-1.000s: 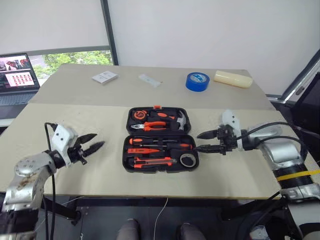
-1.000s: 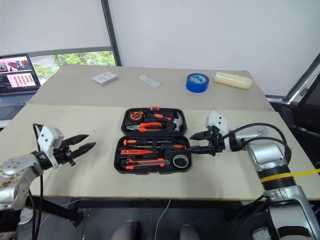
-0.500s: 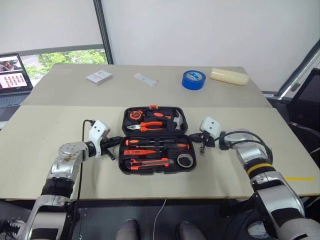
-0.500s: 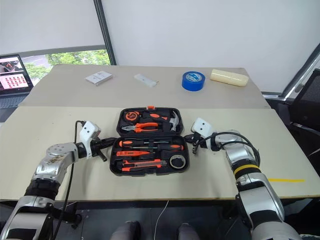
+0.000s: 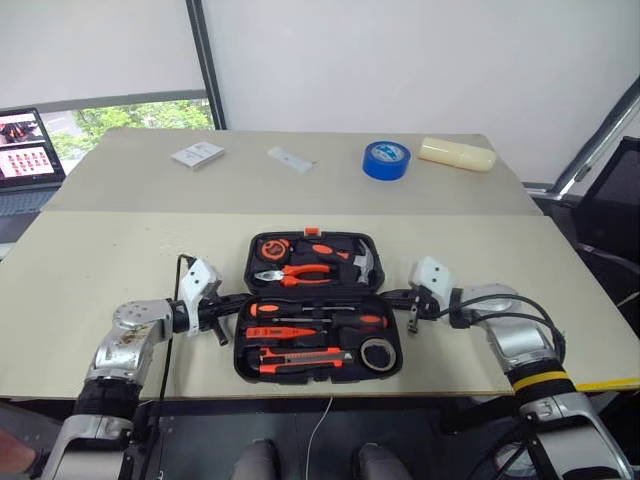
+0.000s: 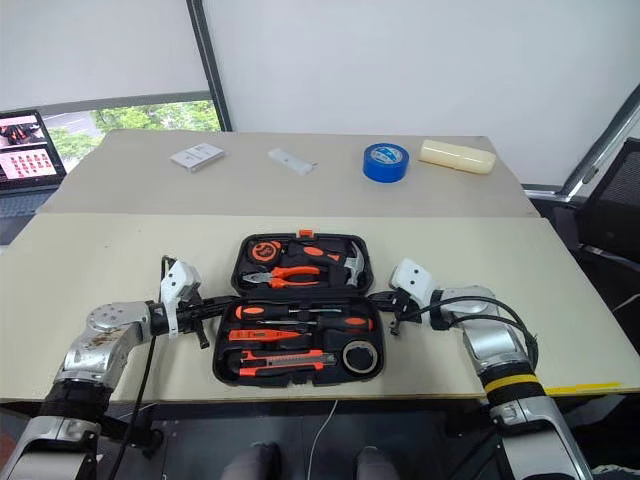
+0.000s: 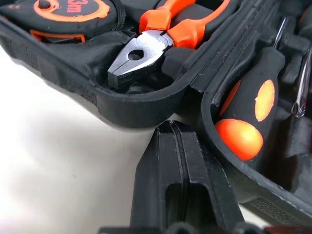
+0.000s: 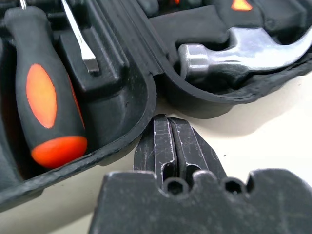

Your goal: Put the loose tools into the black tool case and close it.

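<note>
Black tool case (image 5: 317, 308) is lying open on the tabletop (image 5: 100, 260), and every place below is told from this case. In the left eye view, its lid half, on the far side, is holding a tape measure, orange-handled pliers (image 5: 300, 274) and a hammer (image 5: 366, 262). Its near half is holding two black-and-orange screwdrivers (image 5: 300, 313), a small all-orange screwdriver (image 5: 278, 332), the orange-and-black utility knife (image 5: 300, 355) and the small grey tape roll (image 5: 377, 353). A little orange latch is sitting on the case's far edge. The left hand (image 5: 232, 306) is lying low just beside the case's left edge, where the two halves join. The right hand (image 5: 398, 298) is lying just beside the case's right edge at the same join.

In the right eye view, a blue tape roll (image 6: 386, 161) is sitting well beyond the case, with a pale yellow roll near it. A laptop (image 6: 22, 150) is standing far off past the case's left side.

In the left wrist view, the left hand's fingers (image 7: 183, 170) are pressed together, pinching nothing. Their tip is sitting at the case's wall, right by the gap between the halves. I cannot tell if it is touching.

In the right wrist view, the right hand's fingers (image 8: 173, 148) are pressed together too, holding nothing. Their tip is just beside the case's edge, below the hammer head.
</note>
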### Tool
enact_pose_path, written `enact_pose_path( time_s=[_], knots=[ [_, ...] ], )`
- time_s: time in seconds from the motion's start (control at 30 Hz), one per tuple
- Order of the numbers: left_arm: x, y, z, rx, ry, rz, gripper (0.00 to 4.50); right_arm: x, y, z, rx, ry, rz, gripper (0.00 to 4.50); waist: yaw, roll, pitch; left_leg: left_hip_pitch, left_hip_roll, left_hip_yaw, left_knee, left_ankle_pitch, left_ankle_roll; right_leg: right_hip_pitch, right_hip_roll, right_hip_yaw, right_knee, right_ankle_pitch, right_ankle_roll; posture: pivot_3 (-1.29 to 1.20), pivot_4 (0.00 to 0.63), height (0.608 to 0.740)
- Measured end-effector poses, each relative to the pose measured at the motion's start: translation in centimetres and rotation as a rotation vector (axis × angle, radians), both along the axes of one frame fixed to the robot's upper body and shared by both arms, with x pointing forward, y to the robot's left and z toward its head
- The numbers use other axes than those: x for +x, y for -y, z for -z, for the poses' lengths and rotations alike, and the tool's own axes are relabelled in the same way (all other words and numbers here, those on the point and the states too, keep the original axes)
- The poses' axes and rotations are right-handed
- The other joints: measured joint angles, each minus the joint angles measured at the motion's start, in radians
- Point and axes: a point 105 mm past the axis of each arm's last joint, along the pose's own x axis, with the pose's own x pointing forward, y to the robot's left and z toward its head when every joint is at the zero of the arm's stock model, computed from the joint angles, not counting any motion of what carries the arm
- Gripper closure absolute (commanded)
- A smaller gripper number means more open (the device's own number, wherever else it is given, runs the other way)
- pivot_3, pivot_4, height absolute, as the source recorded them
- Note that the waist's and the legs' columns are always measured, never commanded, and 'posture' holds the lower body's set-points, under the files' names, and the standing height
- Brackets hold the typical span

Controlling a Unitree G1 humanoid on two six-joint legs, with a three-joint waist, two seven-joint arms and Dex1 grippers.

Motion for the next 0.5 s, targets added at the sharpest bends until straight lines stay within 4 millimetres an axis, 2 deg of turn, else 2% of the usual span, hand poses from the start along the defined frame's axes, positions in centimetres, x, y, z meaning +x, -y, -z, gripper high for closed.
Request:
enact_pose_path(
  time_s=[0.07, 0.1, 0.13, 0.2, 0.27, 0.33, 0.37, 0.43, 0.5],
  knots=[
    [-0.3, -2.0, -0.8, 0.021, -0.007, -0.055, 2.77, -0.4, 1.8, -0.7, -0.009, -0.027, 0.029, 3.42, 0.0, 0.0, 0.0, 0.0, 0.0, 0.0, 0.0, 0.0, 0.0, 0.001, 0.0, 0.0, 0.0, 0.0, 0.0, 0.0, 0.15, 0.74],
    [-0.3, -3.2, -1.0, 0.041, -0.036, -0.109, 2.36, -0.7, 2.8, -1.1, -0.006, -0.063, 0.054, 2.89, 0.001, 0.0, 0.0, 0.0, 0.0, 0.0, 0.0, 0.0, 0.0, 0.0, 0.0, 0.0, 0.0, 0.0, 0.0, 0.0, 0.15, 0.74],
    [-0.3, -4.3, -1.2, 0.07, -0.071, -0.169, 2.13, -1.1, 3.5, -1.3, -0.004, -0.11, 0.067, 2.72, 0.002, 0.0, 0.0, 0.0, 0.0, 0.0, 0.0, 0.0, 0.0, 0.0, -0.001, 0.0, 0.0, 0.0, 0.0, 0.0, 0.15, 0.74],
    [-0.5, -6.7, -1.8, 0.122, -0.143, -0.28, 1.42, -2.2, 4.2, -2.5, 0.018, -0.187, 0.071, 2.01, 0.002, 0.0, 0.0, 0.0, 0.0, 0.0, 0.0, 0.0, 0.0, 0.0, 0.0, 0.0, 0.0, 0.0, 0.0, 0.0, 0.15, 0.74],
    [-0.1, -6.3, -3.6, 0.022, -0.177, -0.301, 0.75, -2.5, 4.0, -4.0, 0.071, -0.216, 0.097, 1.32, 0.004, 0.0, 0.001, 0.0, 0.0, -0.001, 0.0, 0.0, 0.0, 0.0, 0.0, 0.0, 0.0, 0.0, 0.0, 0.0, 0.15, 0.74],
    [0.6, -4.1, -6.1, -0.088, -0.219, -0.254, 0.06, -1.8, 3.4, -5.4, 0.031, -0.241, 0.163, 0.62, 0.007, -0.001, 0.001, 0.0, 0.0, -0.001, 0.002, 0.0, 0.0, 0.0, -0.001, 0.0, 0.0, 0.0, 0.0, 0.0, 0.15, 0.74],
    [0.8, -3.5, -6.9, -0.102, -0.239, -0.243, 0.0, -1.6, 3.2, -6.0, 0.012, -0.253, 0.192, 0.32, 0.007, -0.001, 0.001, 0.0, 0.0, -0.001, 0.002, 0.0, 0.0, 0.0, -0.001, 0.0, 0.0, 0.0, 0.0, 0.0, 0.15, 0.74],
    [1.7, -2.8, -7.7, -0.094, -0.281, -0.279, 0.0, -0.9, 2.3, -7.3, 0.021, -0.308, 0.243, 0.32, 0.003, -0.001, 0.001, 0.001, 0.0, -0.001, 0.002, 0.0, 0.0, 0.001, 0.0, 0.0, 0.0, 0.001, 0.0, 0.0, 0.15, 0.74],
    [2.6, -2.3, -7.5, -0.112, -0.315, -0.318, 0.0, -0.5, 1.5, -7.6, 0.034, -0.392, 0.273, 0.32, 0.0, -0.001, 0.001, 0.001, 0.0, -0.001, 0.002, 0.001, 0.001, 0.0, 0.001, 0.001, 0.001, 0.001, 0.0, 0.0, 0.15, 0.74]
  ],
)
